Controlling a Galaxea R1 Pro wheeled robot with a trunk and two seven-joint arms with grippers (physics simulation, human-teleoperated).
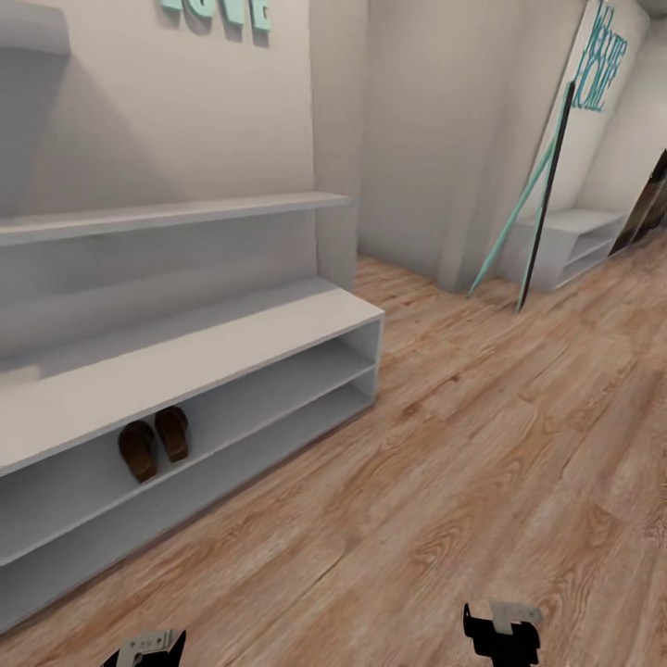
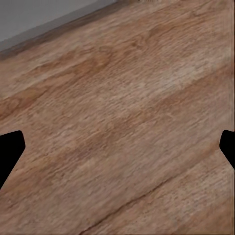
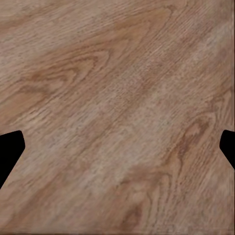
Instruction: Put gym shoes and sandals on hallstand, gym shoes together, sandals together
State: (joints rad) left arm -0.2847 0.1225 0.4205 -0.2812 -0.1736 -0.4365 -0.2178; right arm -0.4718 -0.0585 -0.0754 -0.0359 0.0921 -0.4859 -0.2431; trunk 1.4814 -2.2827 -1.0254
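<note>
Two brown sandals (image 1: 155, 442) lie side by side on the upper open shelf of the pale-grey hallstand (image 1: 213, 357), at the left of the head view. The gym shoes are out of view. My left gripper (image 2: 117, 152) hangs open over bare corridor floor (image 2: 122, 107), its black fingertips (image 2: 11, 149) at the frame's sides and nothing between them. My right gripper (image 3: 117, 152) is open too, over bare wood planks, with its fingertips (image 3: 10, 149) wide apart. In the head view both grippers sit at the bottom edge, the left gripper (image 1: 146, 648) near the rack's base and the right gripper (image 1: 502, 632) further out on the floor.
A long wall shelf (image 1: 176, 215) runs above the hallstand's bench top. A mirror or panel (image 1: 593, 139) leans against the far wall, with a dark pole and a teal pole (image 1: 542, 199) propped beside it. Wood floor (image 1: 482, 417) stretches to the right.
</note>
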